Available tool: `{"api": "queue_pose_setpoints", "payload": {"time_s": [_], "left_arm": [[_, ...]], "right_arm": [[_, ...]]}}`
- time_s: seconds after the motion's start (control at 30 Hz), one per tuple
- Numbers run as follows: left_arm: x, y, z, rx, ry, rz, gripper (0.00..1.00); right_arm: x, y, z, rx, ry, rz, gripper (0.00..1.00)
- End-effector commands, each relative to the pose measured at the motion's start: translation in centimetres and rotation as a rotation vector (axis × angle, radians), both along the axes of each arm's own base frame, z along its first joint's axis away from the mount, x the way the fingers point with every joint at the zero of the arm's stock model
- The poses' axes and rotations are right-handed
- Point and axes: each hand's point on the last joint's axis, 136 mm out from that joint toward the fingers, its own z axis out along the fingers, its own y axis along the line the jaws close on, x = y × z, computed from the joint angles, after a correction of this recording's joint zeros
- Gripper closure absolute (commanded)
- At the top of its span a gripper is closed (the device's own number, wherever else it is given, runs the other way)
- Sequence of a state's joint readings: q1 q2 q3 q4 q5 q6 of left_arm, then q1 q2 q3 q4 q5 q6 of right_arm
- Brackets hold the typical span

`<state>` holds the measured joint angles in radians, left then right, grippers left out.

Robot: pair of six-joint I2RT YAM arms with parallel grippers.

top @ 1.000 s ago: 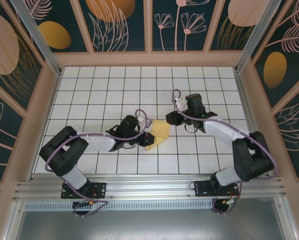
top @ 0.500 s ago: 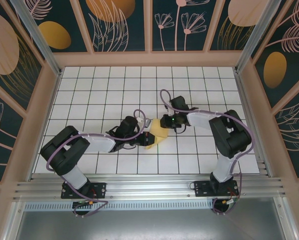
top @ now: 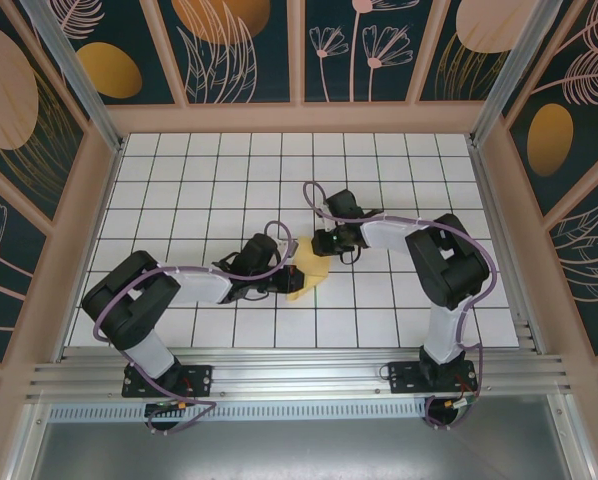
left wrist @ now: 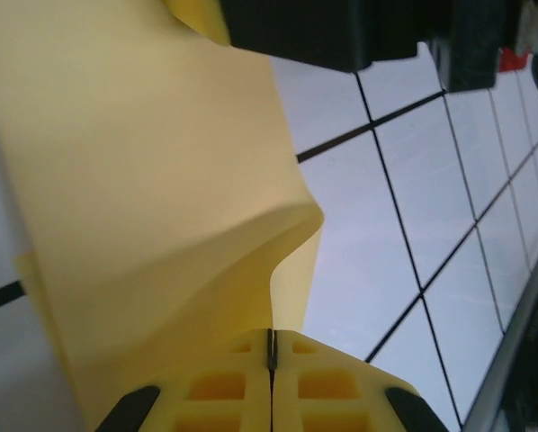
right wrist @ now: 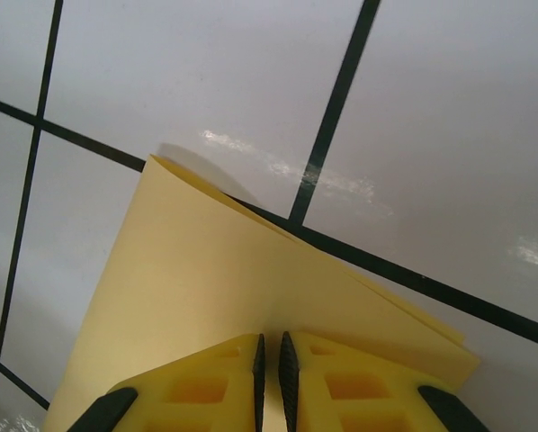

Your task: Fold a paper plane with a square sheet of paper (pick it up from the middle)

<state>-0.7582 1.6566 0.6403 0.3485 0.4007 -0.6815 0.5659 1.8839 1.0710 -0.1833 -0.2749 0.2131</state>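
Near the middle of the tabletop (top: 179, 190), the yellow paper (top: 311, 275) is sitting folded over between both tools, about two tiles in from the front edge. From overhead I'm seeing the left arm (top: 194, 288) lying low, elbow swung out to the left and forearm reaching right toward the paper's near-left edge. The left tool (left wrist: 271, 346) is clamping fully shut on that edge, and the sheet is curling up and away from its fingers in a loose bow. The right arm (top: 419, 240) is doubling back on itself, with the upper link rising from the base and the forearm stretching left, so the wrist is hanging over the paper's far edge. The right tool (right wrist: 269, 346) is just over the folded layers, fingers nearly together with just a thin slit between them. I can't tell if the paper's underside is touching the tiles.
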Motion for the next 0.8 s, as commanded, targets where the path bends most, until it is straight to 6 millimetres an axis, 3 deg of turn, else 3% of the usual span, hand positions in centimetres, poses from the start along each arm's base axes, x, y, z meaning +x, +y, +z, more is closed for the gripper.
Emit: {"api": "queue_pose_setpoints", "payload": {"time_s": [0.0, 0.27, 0.77], "left_arm": [[1.3, 0.5, 0.4, 0.056, -0.045, 0.039, 0.92], [2.0, 0.6, 0.4, 0.088, -0.071, 0.046, 0.91], [2.1, 1.1, -1.6, 0.145, -0.057, 0.042, 0.90]], "right_arm": [[-2.0, -2.0, -2.3, -0.126, 0.044, 0.055, 0.83], [-2.0, -1.9, -2.5, -0.144, 0.038, 0.083, 0.83], [-1.8, -1.7, -2.6, -0.161, 0.047, 0.083, 0.83]]}}
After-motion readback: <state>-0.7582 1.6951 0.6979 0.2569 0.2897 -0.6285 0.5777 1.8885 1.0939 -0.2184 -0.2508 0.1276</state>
